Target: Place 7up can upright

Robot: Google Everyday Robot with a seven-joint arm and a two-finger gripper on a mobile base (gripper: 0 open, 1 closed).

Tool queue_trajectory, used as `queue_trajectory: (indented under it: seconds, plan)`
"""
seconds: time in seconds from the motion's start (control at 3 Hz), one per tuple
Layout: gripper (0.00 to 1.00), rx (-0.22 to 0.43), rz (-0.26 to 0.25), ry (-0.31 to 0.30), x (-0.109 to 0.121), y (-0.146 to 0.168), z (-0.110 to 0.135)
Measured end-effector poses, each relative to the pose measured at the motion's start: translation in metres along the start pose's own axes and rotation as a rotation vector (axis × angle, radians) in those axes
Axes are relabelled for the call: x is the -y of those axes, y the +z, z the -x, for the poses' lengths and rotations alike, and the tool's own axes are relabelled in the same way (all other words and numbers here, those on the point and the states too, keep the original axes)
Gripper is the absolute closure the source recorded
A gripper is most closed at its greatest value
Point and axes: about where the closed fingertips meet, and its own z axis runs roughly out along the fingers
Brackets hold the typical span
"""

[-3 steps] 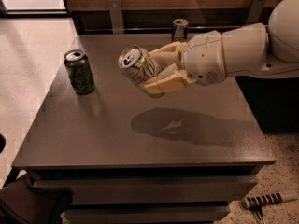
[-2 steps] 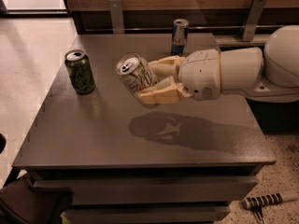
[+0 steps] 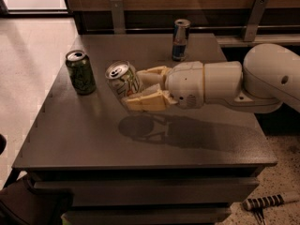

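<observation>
Holds the 7up can (image 3: pixel 123 80) in clenched jaws over the bench (image 3: pixel 70 139), lower and further left than a second ago; still tilted, not yet set upright.

7up can (image 3: pixel 123 78): the lower right of its side is covered by the fingers; the print on it is too blurred to be read.
gripper (image 3: pixel 135 89): it is held over the middle of the table, clamped about the 7up can; the inner faces of its fingers are hidden by the can.
arm (image 3: pixel 262 78): it is cut off by the right edge.
dark green can (image 3: pixel 80 72): its label cannot be read.
slim blue-and-silver can (image 3: pixel 180 40): its print cannot be read.
table (image 3: pixel 93 139): part of the top is hidden under the arm; the lower front is cut off by the bottom edge.
striped object (image 3: pixel 267 201): it is seen on the floor; what it is cannot be told.
dark shape (image 3: pixel 28 205): it is cut off at the lower left corner and cannot be identified.
</observation>
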Motion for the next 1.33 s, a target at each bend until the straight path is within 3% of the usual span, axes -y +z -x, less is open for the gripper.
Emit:
queue_trajectory:
  seconds: [0.33, 1.33]
  plan:
    - [1.0, 0.029, 0.003, 0.023, -0.003, 0.023, -0.003]
    - [1.0, 0.057, -0.07, 0.082, -0.023, 0.06, -0.037]
